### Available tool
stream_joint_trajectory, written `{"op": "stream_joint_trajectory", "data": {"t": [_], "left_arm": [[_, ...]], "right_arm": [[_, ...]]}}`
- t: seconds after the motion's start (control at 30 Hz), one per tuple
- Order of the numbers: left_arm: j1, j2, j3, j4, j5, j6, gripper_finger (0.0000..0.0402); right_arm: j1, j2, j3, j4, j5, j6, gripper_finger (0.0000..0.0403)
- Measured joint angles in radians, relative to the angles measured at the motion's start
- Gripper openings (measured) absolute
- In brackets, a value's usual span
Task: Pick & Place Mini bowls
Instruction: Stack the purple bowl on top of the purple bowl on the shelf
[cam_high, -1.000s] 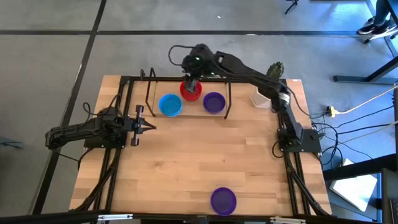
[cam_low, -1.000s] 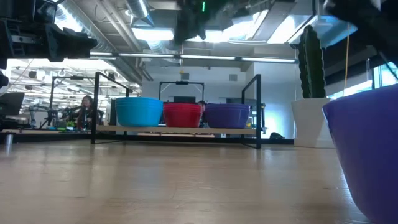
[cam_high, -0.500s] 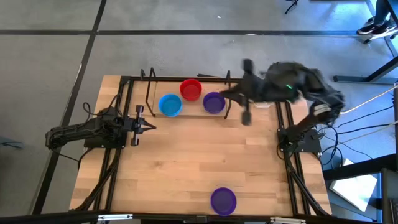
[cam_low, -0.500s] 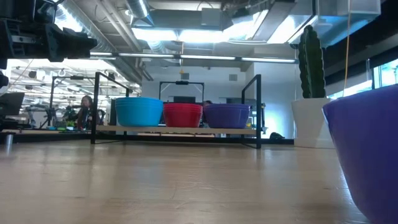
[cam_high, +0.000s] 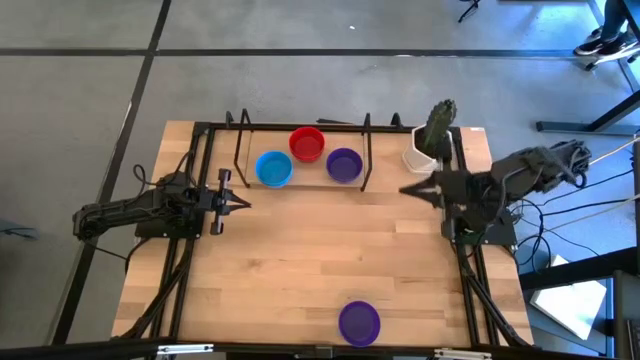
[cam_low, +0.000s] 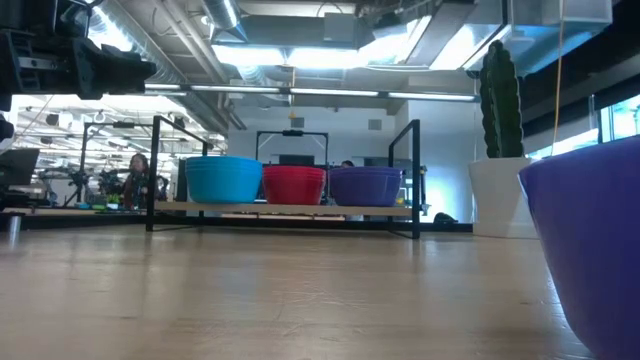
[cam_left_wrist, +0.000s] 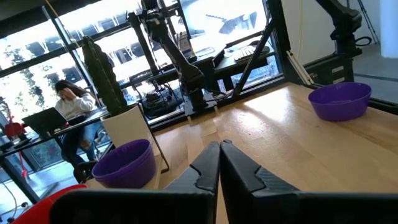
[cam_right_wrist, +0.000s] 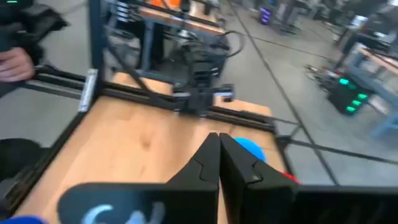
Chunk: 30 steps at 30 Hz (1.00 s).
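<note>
Three bowls, blue (cam_high: 273, 168), red (cam_high: 307, 143) and purple (cam_high: 344, 164), sit by the table's (cam_high: 300, 260) far edge. One purple bowl (cam_high: 359, 322) waits at the near edge. Both grippers, left (cam_high: 240, 203) and right (cam_high: 408, 189), are clenched and empty.

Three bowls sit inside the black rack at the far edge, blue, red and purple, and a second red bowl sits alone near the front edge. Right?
Not quite. The lone bowl near the front edge is purple, as the high view shows. The blue bowl, red bowl and purple bowl are inside the rack.
</note>
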Motion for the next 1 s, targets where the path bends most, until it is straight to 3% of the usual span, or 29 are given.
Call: {"op": "stream_joint_trajectory", "data": {"t": [0.13,0.3,0.43,0.63,0.77,0.87,1.0], "left_arm": [[0.0,0.0,0.0,0.0,0.0,0.0,0.001],[0.0,0.0,0.0,0.0,0.0,0.0,0.0006],[0.0,0.0,0.0,0.0,0.0,0.0,0.0002],[0.0,0.0,0.0,0.0,0.0,0.0,0.0007],[0.0,0.0,0.0,0.0,0.0,0.0,0.0007],[0.0,0.0,0.0,0.0,0.0,0.0,0.0003],[0.0,0.0,0.0,-0.001,0.0,0.0,0.0003]], "right_arm": [[0.0,-0.15,-0.317,0.283,-0.046,-0.053,0.0001],[-0.002,-0.29,-0.635,0.707,-0.255,-0.188,0.0004],[-0.002,-0.356,-0.835,0.929,-0.383,-0.246,0.0009],[-0.002,-0.399,-1.104,1.16,-0.267,-0.263,0.0003],[-0.002,-0.396,-1.274,1.372,-0.257,-0.276,0.0008],[-0.002,-0.4,-1.359,1.542,-0.245,-0.307,0.001],[-0.002,-0.436,-1.418,1.612,-0.23,-0.312,0.0005]]}}
